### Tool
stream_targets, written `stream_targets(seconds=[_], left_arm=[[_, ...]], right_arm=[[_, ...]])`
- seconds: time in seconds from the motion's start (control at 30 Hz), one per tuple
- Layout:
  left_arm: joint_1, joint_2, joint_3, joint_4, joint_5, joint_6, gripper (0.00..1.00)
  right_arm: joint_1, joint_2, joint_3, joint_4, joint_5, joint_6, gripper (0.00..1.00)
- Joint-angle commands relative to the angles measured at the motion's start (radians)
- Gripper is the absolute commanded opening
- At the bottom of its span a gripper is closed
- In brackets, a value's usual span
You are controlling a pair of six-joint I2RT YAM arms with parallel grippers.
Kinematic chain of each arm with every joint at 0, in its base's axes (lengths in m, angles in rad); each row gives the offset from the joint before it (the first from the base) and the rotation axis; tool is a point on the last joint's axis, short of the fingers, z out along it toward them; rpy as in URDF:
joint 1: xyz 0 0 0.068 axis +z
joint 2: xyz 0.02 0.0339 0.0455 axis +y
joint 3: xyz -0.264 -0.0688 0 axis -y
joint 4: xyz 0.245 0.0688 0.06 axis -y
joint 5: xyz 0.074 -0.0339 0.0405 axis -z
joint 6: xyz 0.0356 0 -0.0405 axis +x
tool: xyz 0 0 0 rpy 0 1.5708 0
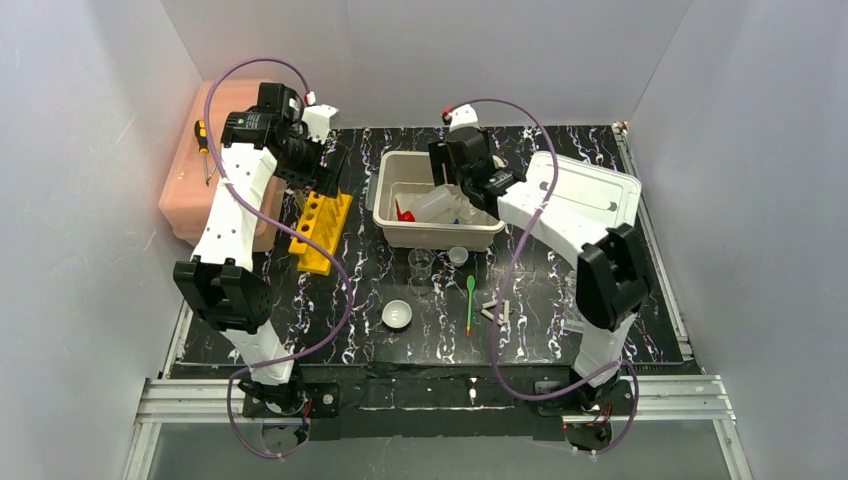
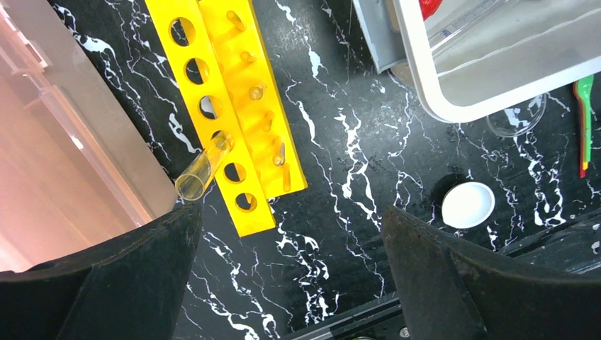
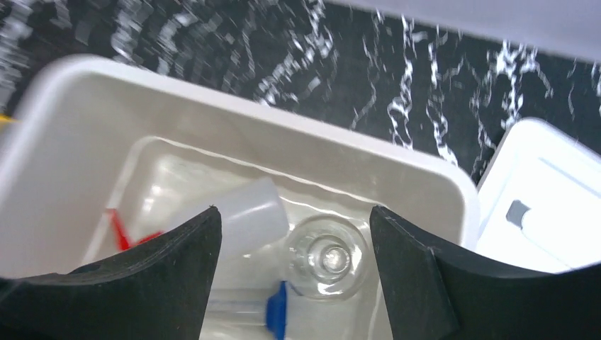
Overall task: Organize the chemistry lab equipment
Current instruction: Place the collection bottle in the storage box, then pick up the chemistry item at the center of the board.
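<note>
On the near part of the black marbled table (image 1: 420, 345) a white bowl (image 1: 397, 314) is seen standing alone; to its right a green spoon (image 1: 470, 303) is laid lengthwise from near to far, and just beside it, further right, the white triangle (image 1: 497, 311) is found; a little farther, a small clear glass beaker (image 1: 421, 262) and a smaller cup (image 1: 458, 255) are placed just before the near wall of a white tub (image 1: 388, 190); to the left of this tub the yellow slotted tube rack (image 1: 320, 232) is laid, and one clear glass tube (image 2: 204, 166) is set tilted in one of its holes; the left gripper (image 2: 290, 234) is held above the rack, its fingers spread wide with nothing between them; inside the tub the red-capped squeeze bottle (image 3: 255, 209) is lying, with a clear flask (image 3: 327, 256) and a blue-capped tube (image 3: 276, 315) beside it; the right gripper (image 3: 294, 219) is held over the tub, its fingers released and grasping nothing; at the far left a pink box (image 1: 190, 200) is seen with a screwdriver (image 1: 203, 140) on it; right of the tub a white lid (image 1: 590, 190) is laid.
</note>
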Motion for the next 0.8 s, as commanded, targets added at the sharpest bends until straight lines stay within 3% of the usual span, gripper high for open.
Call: stream_targets(seconds=[0.0,0.17,0.33,0.47,0.6,0.77], left_arm=[[0.006,-0.036,0.043,-0.041,0.040,-0.020,0.98],[0.008,-0.031,0.049,-0.047,0.073,-0.042,0.98],[0.011,-0.032,0.044,-0.041,0.082,-0.053,0.98],[0.012,-0.036,0.037,-0.038,0.086,-0.056,0.98],[0.012,-0.041,0.024,-0.032,0.085,-0.057,0.98],[0.012,-0.047,0.011,-0.029,0.077,-0.058,0.98]], right_arm=[[0.083,-0.146,0.103,-0.083,-0.010,-0.013,0.85],[0.227,-0.220,0.070,-0.187,-0.015,-0.027,0.84],[0.352,-0.268,-0.001,-0.278,-0.009,0.020,0.77],[0.376,-0.314,-0.111,-0.283,-0.062,0.094,0.69],[0.379,-0.342,-0.216,-0.227,-0.137,0.110,0.66],[0.385,-0.309,-0.237,-0.197,-0.213,0.068,0.62]])
